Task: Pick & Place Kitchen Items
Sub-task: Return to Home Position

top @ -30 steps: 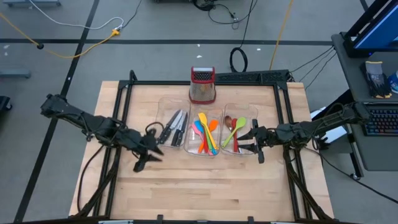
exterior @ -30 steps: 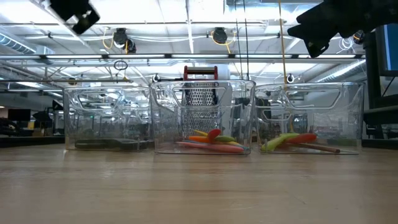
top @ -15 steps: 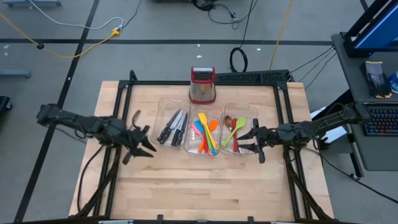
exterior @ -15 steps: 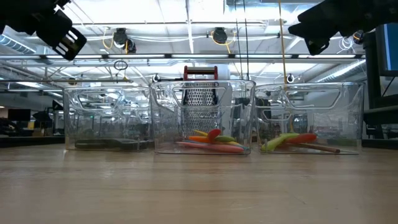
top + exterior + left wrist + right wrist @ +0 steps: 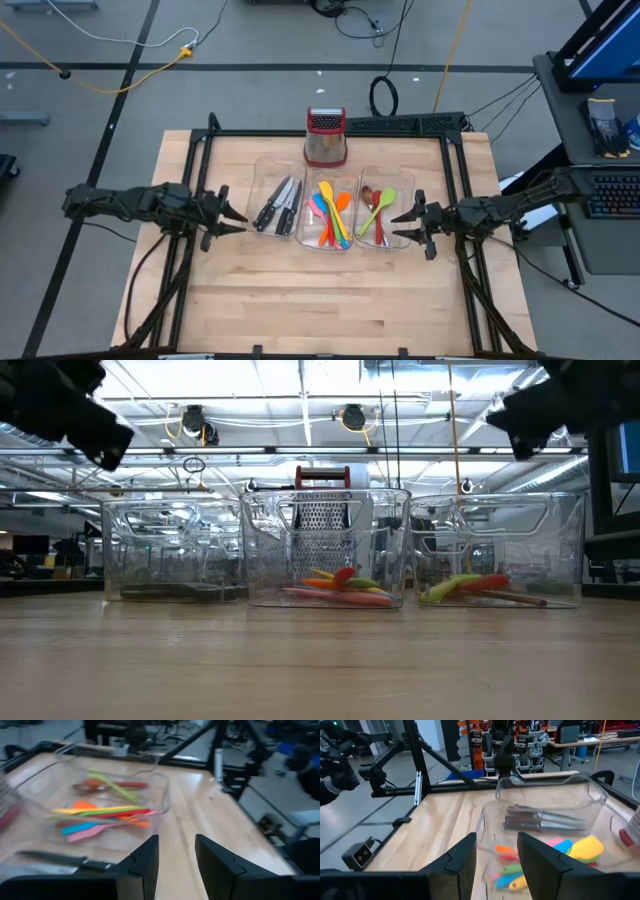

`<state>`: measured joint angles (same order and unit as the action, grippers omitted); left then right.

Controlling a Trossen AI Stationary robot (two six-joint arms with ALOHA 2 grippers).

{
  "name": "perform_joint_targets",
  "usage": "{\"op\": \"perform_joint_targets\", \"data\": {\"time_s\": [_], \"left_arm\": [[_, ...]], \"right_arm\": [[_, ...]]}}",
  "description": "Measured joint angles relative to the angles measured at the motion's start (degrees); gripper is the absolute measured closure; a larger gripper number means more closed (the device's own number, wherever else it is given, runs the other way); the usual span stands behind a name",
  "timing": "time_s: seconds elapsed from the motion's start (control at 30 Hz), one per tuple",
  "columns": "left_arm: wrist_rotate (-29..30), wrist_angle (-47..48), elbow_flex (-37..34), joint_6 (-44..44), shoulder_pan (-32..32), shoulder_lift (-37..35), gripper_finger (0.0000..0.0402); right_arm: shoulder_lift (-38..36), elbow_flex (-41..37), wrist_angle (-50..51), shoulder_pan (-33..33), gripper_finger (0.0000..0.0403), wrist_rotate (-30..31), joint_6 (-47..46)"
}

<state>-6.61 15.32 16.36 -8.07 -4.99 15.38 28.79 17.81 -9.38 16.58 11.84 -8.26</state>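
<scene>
My left pincer (image 5: pixel 233 218) and my right pincer (image 5: pixel 397 228) face each other over the table (image 5: pixel 300 300), three bins in a row between them. Near bin (image 5: pixel 262 175), just ahead of left pincer: knives (image 5: pixel 280 205) inside. Middle bin (image 5: pixel 345 180): spatulas (image 5: pixel 330 215). Far bin (image 5: pixel 400 185), just ahead of right pincer: spoons (image 5: pixel 378 212). Grater (image 5: pixel 326 137) stands behind middle bin, to left pincer's left.

We've got bright ceiling strip lights (image 5: pixel 232 380) overhead, glints on the clear plastic bins (image 5: pixel 268 550), soft shadows across the wooden worktop (image 5: pixel 320 660).
</scene>
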Motion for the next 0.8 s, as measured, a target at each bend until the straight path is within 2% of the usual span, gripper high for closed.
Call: {"op": "perform_joint_targets", "data": {"time_s": [0.13, 0.33, 0.53, 0.8], "left_arm": [[3.0, -3.1, -4.0, -0.6, 0.0, -1.7, 0.0273], [3.3, -5.7, -7.2, 1.3, 0.0, -5.3, 0.0273], [3.4, -2.7, -7.3, 3.5, 0.0, -9.7, 0.0273], [3.7, 0.0, -8.7, 4.7, 0.0, -14.0, 0.0273]], "right_arm": [[-2.6, -5.9, -6.4, 0.0, 0.0268, 0.0, 0.2], [-8.5, -9.5, -6.9, 0.0, 0.0268, 0.1, 1.6], [-15.0, -9.6, -1.2, 0.0, 0.0268, 0.1, 2.5], [-19.7, -9.6, 3.6, 0.0, 0.0268, 0.1, 3.1]]}}
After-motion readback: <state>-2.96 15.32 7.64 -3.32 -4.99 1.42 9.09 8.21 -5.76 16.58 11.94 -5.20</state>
